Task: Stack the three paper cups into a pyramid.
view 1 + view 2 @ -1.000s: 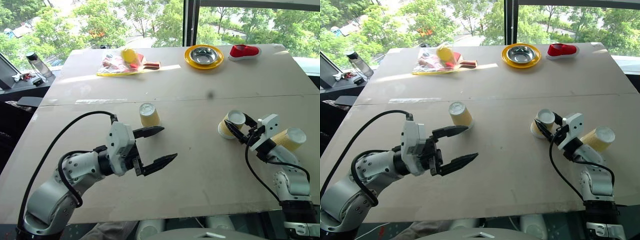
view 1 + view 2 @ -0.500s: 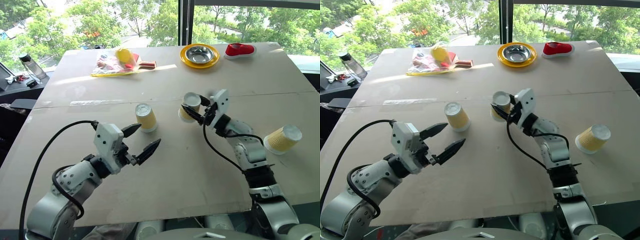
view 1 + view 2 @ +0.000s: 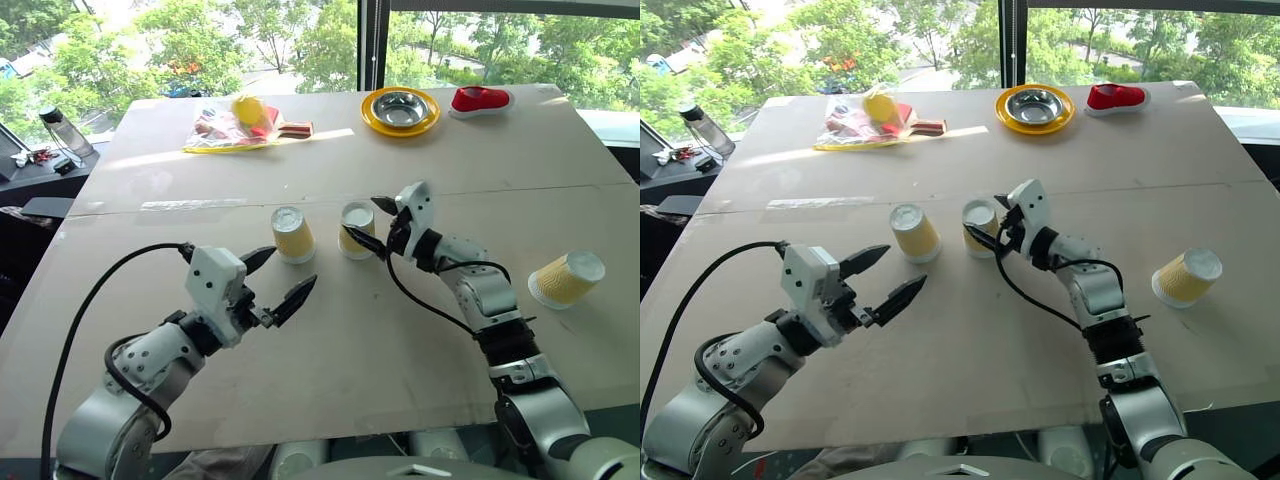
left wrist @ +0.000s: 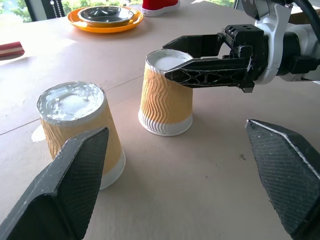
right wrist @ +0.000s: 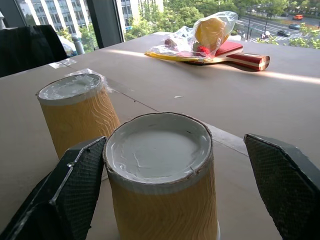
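Two yellow ribbed paper cups stand upside down, near each other but apart, at the middle of the surface: the left cup and the middle cup. The right tool has its fingers spread on either side of the middle cup, not pinching it. The left tool is spread wide and empty, near the left cup. The third cup stands upside down, well apart to the right. At the far edge a steel bowl sits in a yellow plate, its contents not discernible
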You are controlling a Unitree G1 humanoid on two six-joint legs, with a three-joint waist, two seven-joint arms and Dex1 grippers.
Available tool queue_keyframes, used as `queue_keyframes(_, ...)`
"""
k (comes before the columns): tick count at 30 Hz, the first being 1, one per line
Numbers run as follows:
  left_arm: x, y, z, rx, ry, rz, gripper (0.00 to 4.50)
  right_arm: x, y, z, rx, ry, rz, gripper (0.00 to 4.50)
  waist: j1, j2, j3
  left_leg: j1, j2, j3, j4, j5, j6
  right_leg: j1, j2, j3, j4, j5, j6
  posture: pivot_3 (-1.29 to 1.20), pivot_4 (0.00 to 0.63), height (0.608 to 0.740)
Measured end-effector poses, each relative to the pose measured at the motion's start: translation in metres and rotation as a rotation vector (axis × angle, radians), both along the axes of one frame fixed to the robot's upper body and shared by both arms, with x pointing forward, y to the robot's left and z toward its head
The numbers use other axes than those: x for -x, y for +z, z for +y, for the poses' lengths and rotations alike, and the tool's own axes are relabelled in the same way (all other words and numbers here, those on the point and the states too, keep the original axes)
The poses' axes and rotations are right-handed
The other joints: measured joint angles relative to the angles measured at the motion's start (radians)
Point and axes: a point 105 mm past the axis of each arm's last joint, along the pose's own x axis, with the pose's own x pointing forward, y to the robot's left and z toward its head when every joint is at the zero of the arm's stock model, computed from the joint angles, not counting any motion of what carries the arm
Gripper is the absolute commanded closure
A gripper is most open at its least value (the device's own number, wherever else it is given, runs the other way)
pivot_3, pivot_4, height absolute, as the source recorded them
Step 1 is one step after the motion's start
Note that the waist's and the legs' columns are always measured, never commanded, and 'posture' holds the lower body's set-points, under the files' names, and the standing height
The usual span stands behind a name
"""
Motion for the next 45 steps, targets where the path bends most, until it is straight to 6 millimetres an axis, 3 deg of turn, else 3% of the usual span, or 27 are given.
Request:
queue_keyframes(4, -0.004, 0.011, -0.018, -0.003, -0.097, -0.039, 0.0, 0.01, 0.01, -0.023, -0.017, -0.053, -0.068, 0.09, 0.004, 0.0, 0.0, -0.002, -0.001, 0.0, 0.0, 0.0, 0.0, -0.002, 0.0, 0.0, 0.0, 0.0, 0.0, 0.0, 0.15, 0.74)
queue_keyframes(11, -0.006, 0.019, -0.04, -0.016, -0.261, -0.052, 0.0, 0.047, 0.024, -0.074, -0.053, -0.171, -0.133, 0.09, 0.016, 0.0, 0.0, -0.009, 0.0, -0.001, 0.0, 0.0, 0.0, -0.008, 0.002, 0.0, 0.001, 0.0, 0.0, 0.0, 0.15, 0.74)
queue_keyframes(20, 0.004, 0.032, -0.063, -0.005, -0.546, -0.053, 0.0, 0.089, 0.023, -0.174, 0.007, -0.686, -0.224, 0.09, 0.018, -0.001, 0.0, -0.01, 0.0, 0.0, 0.003, 0.0, 0.0, -0.009, 0.003, 0.001, 0.002, 0.0, 0.0, 0.0, 0.15, 0.74)
queue_keyframes(24, 0.007, 0.035, -0.067, -0.005, -0.633, -0.037, 0.0, 0.103, 0.015, -0.202, 0.028, -0.879, -0.234, 0.09, 0.016, 0.0, 0.0, -0.01, 0.0, 0.0, 0.003, 0.0, 0.0, -0.009, 0.004, 0.001, 0.003, 0.0, 0.0, 0.0, 0.15, 0.74)
queue_keyframes(31, 0.008, 0.036, -0.069, -0.028, -0.673, -0.035, 0.0, 0.11, -0.003, -0.217, 0.019, -1.042, -0.193, 0.09, 0.017, 0.0, 0.0, -0.01, 0.0, 0.001, 0.004, 0.001, -0.001, -0.009, 0.004, 0.003, 0.002, 0.0, 0.0, 0.0, 0.15, 0.74)
queue_keyframes(39, 0.008, 0.035, -0.068, -0.037, -0.67, -0.019, 0.0, 0.11, 0.004, -0.232, 0.015, -1.145, -0.249, 0.09, 0.018, 0.0, -0.001, -0.01, 0.0, 0.0, 0.004, 0.001, -0.001, -0.008, 0.004, 0.002, 0.003, 0.0, 0.0, 0.0, 0.15, 0.74)
queue_keyframes(45, 0.008, 0.036, -0.068, -0.038, -0.668, -0.022, 0.0, 0.11, -0.009, -0.241, -0.035, -1.202, -0.159, 0.09, 0.017, 0.0, -0.001, -0.01, 0.0, 0.001, 0.005, 0.001, -0.001, -0.008, 0.004, 0.003, 0.003, 0.0, 0.0, 0.0, 0.15, 0.74)
